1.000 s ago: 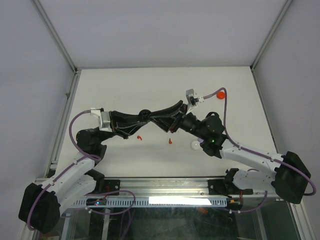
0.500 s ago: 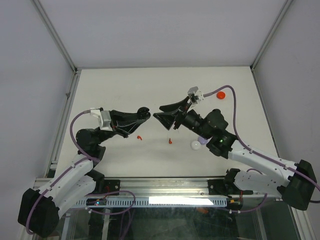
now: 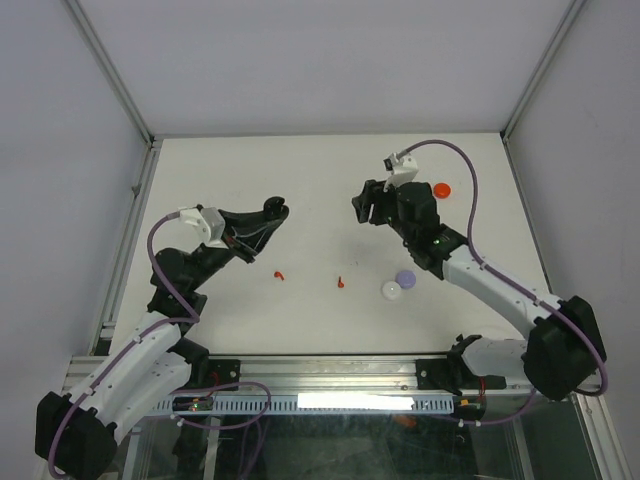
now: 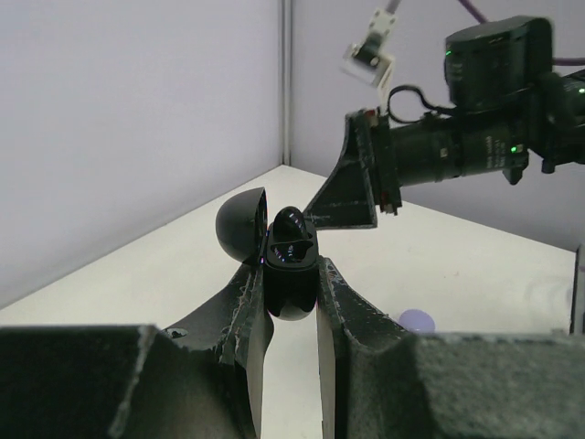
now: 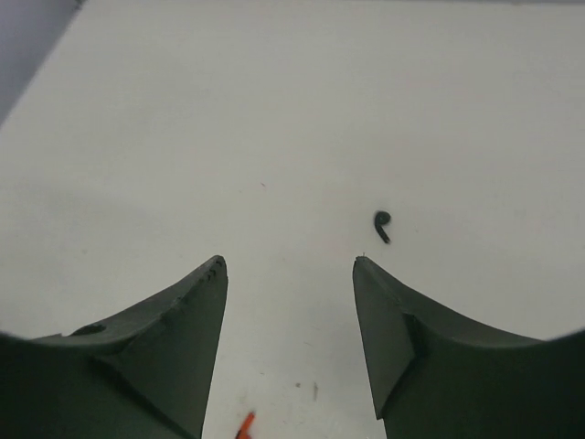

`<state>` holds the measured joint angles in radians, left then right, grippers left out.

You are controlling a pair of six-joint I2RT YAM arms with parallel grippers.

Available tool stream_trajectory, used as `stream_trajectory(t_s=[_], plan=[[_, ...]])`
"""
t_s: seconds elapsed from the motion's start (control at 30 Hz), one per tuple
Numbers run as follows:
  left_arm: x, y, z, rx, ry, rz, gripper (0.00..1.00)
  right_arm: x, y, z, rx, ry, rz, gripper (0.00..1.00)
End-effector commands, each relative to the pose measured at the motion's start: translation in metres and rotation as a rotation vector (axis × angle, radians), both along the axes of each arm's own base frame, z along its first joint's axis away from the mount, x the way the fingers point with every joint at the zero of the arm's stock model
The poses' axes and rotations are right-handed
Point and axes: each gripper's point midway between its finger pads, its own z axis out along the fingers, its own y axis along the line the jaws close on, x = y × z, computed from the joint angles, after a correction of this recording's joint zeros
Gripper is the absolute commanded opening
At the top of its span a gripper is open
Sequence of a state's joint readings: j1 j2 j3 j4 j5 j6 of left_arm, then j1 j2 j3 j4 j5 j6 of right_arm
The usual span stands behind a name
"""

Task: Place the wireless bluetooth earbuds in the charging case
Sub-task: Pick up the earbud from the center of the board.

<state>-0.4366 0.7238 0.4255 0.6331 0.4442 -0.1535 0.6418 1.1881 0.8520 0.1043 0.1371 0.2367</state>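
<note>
Two risks from here. Could flick the loose black earbud across the table by lowering the right hand off-centre; spread wide, gripping nothing, with that bud lying just ahead of the fingers and apart from them. Could also jolt the black charging case, pinched upright in the closed left hand, lid tipped back, one dark bud seemingly seated, and spill it when pressing the second in. Might grab a red earbud by mistake. No brand, label or writing legible anywhere.
</note>
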Motion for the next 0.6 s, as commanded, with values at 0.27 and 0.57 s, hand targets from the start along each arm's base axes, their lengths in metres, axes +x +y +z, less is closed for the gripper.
stream_trajectory(t_s=[0.27,0.57], plan=[[0.009,0.012,0.022,0.020,-0.062,0.090,0.00,0.083,-0.020,-0.097,-0.257,0.212,-0.133,0.55],[0.009,0.011,0.022,0.021,-0.056,0.079,0.00,0.115,-0.010,-0.150,-0.324,0.325,-0.188,0.44]])
